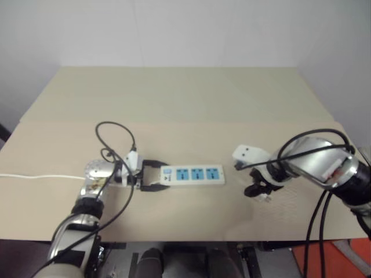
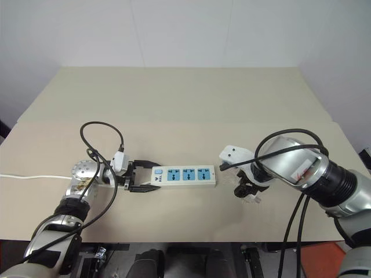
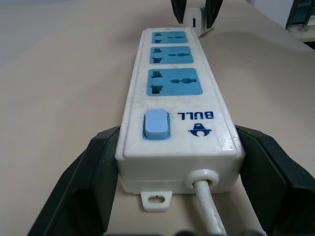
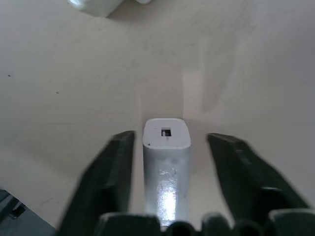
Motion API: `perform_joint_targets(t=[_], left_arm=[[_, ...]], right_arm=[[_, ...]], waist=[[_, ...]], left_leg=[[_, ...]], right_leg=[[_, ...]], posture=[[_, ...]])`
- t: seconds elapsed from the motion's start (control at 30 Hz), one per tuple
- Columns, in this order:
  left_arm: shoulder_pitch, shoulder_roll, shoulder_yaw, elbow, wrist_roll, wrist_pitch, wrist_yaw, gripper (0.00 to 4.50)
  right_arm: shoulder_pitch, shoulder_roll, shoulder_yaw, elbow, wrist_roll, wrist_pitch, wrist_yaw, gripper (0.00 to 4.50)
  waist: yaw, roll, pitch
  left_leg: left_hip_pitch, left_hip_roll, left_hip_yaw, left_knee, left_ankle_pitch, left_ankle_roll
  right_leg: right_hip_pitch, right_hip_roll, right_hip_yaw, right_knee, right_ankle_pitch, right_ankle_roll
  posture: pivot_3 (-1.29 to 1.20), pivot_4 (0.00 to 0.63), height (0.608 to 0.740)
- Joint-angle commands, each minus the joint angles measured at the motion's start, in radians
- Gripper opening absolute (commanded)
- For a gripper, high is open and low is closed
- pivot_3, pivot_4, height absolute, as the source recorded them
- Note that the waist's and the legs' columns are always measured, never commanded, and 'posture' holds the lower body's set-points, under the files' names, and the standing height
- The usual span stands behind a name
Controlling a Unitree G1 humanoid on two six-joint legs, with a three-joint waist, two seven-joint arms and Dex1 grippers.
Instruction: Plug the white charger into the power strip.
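left gripper: clamped on the switch end of the power strip, one finger on each long side; I read it as bracing the strip on the table
right gripper: pointing down over the white charger, fingers either side with gaps showing on both sides, so not pinching it yet as I see it
charger location: lying on its side on the table just beyond the strip's free end, apart from it, port face sideways towards the strip
strip location: lying flat near the table's front edge, sockets up, thin cord trailing off to my left
risk 1: one finger touches first and skids the charger
risk 2: pinch lands off-centre, charger twists in the grip, prongs miss the slots
risk 3: I can't see the prongs, so orientation for insertion is unconfirmed
risk 4: push-in force could slide the strip if the left grip slips
count: one charger, one strip, three blue sockets, one blue switch, two grippers
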Motion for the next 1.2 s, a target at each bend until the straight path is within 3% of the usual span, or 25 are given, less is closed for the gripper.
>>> perform_joint_targets(t=[0.03, 0.07, 0.3, 0.5, 0.63, 0.73, 0.87, 1.2], left_arm=[[0.027, 0.008, -0.024, -0.015, 0.018, -0.004, -0.005, 3.23], [0.029, 0.008, -0.024, -0.018, 0.018, -0.003, -0.005, 3.23], [0.035, 0.022, -0.024, -0.062, 0.0, 0.033, -0.024, 3.23], [0.041, 0.056, -0.027, -0.097, -0.014, 0.063, -0.048, 3.23], [0.053, 0.082, -0.038, -0.125, -0.028, 0.09, -0.054, 3.23], [0.071, 0.083, -0.036, -0.161, -0.039, 0.113, -0.053, 3.23], [0.104, 0.082, -0.036, -0.226, -0.049, 0.151, -0.038, 3.23], [0.195, 0.086, -0.028, -0.405, -0.074, 0.266, 0.055, 3.23]], right_arm=[[0.0, -0.009, -0.02, -0.008, 0.007, 0.011, -0.009, 1.33], [0.001, -0.008, -0.02, -0.009, 0.009, 0.011, -0.01, 1.13], [-0.027, -0.037, -0.046, -0.077, 0.001, -0.017, 0.009, 1.12], [-0.023, -0.042, -0.288, -0.13, 0.017, -0.256, 0.098, 1.12], [0.14, 0.091, -0.551, -0.06, 0.067, -0.587, 0.162, 1.12], [0.239, 0.212, -0.639, 0.011, 0.124, -0.734, 0.246, 1.12], [0.326, 0.374, -0.658, 0.092, 0.13, -0.911, 0.296, 1.12], [0.444, 0.627, -0.582, 0.288, -0.025, -1.269, 0.339, 1.12]], waist=[[0.0, 0.0, 0.0], [0.0, 0.0, 0.0], [0.0, 0.0, 0.0], [-0.004, 0.0, 0.0], [-0.006, -0.003, -0.001], [-0.006, -0.005, -0.003], [-0.007, -0.005, -0.003], [-0.008, -0.005, -0.003]], left_leg=[[0.0, 0.0, 0.0, 0.0, 0.0, 0.0], [0.0, 0.0, 0.0, 0.0, 0.0, 0.0], [0.0, 0.0, 0.0, 0.0, 0.0, 0.0], [-0.001, 0.0, 0.0, 0.0, 0.0, 0.0], [-0.001, 0.001, 0.0, -0.001, 0.0, 0.0], [-0.001, 0.0, 0.0, -0.001, 0.0, 0.0], [0.0, 0.001, 0.0, -0.001, 0.0, 0.0], [0.0, 0.001, 0.0, -0.001, 0.0, 0.0]], right_leg=[[0.0, 0.0, 0.0, 0.0, 0.0, 0.0], [0.0, 0.0, 0.0, 0.0, 0.0, 0.0], [0.0, 0.0, 0.0, 0.0, 0.0, 0.0], [-0.001, 0.0, 0.0, 0.0, 0.0, 0.0], [0.0, 0.001, 0.0, -0.001, 0.0, 0.0], [0.001, 0.0, -0.001, -0.002, 0.0, 0.0], [0.001, 0.001, -0.001, -0.001, 0.0, 0.0], [0.001, 0.0, -0.001, 0.0, 0.0, 0.0]], posture=[[0.0, 0.15, 0.74], [0.0, 0.15, 0.74], [0.0, 0.15, 0.74], [0.0, 0.15, 0.74], [0.0, 0.15, 0.74], [0.0, 0.15, 0.74], [0.0, 0.15, 0.74], [0.0, 0.15, 0.74]])
